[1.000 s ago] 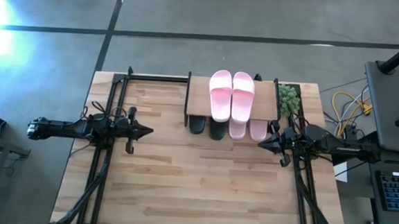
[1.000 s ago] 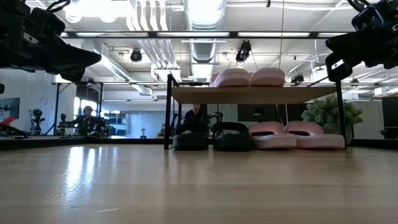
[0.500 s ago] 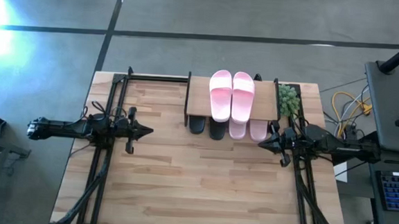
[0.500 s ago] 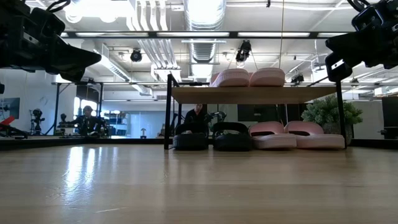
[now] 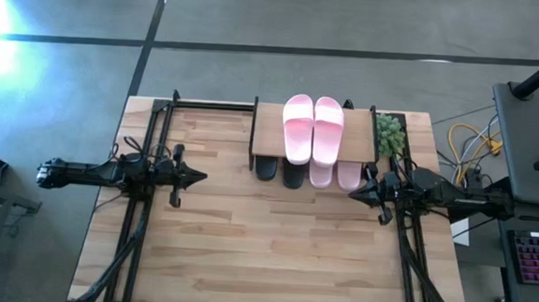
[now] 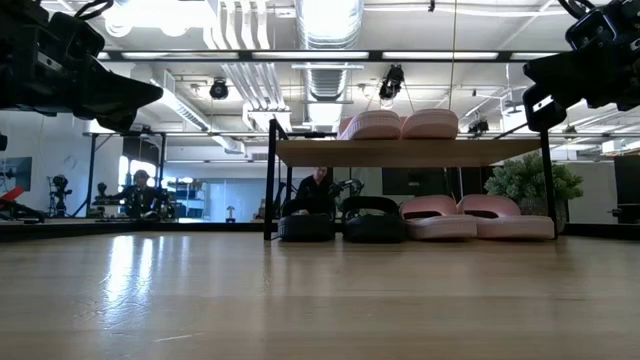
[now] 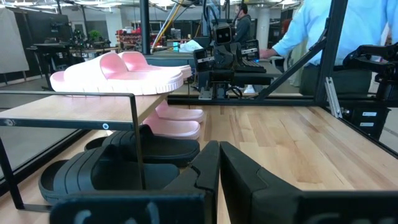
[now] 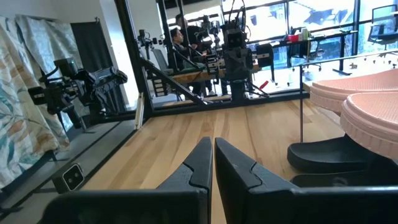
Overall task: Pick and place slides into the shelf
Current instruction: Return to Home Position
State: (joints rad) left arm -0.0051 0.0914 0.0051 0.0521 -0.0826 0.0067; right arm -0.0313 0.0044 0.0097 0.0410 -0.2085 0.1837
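Neatly filled, the shelf point(image 5: 269, 132) stands at the far edge of the table point(image 5: 263, 254), with all six slides on it or under it. One pink pair point(image 5: 298, 129) lies side by side on its top board. Under the board the black pair point(image 6: 372, 224) takes the end toward my left arm and the second pink pair point(image 6: 440, 220) the end toward my right. These four sit in one row on the tabletop, their near ends poking out past the board's front edge in the high view.

A small green plant point(image 5: 390, 133) sits just beside the shelf's right end. From my left wrist, one thin black shelf leg point(image 7: 138, 149) crosses in front of the black pair.

My left pincer point(image 5: 199, 176) hangs over bare wood well apart from the shelf, off its left front corner. Its fingers are pressed together and hold nothing. My right pincer point(image 5: 352, 192) hangs near the shelf's right front corner, just beside the lower pink pair, its fingers likewise pressed together and empty. In the low view both pincers hang higher than the shelf's board.

Beyond the shelf, a person point(image 6: 318, 185) shows between its legs in the room behind. Another, in a pale blue shirt point(image 7: 317, 31), stands past the table's edge.
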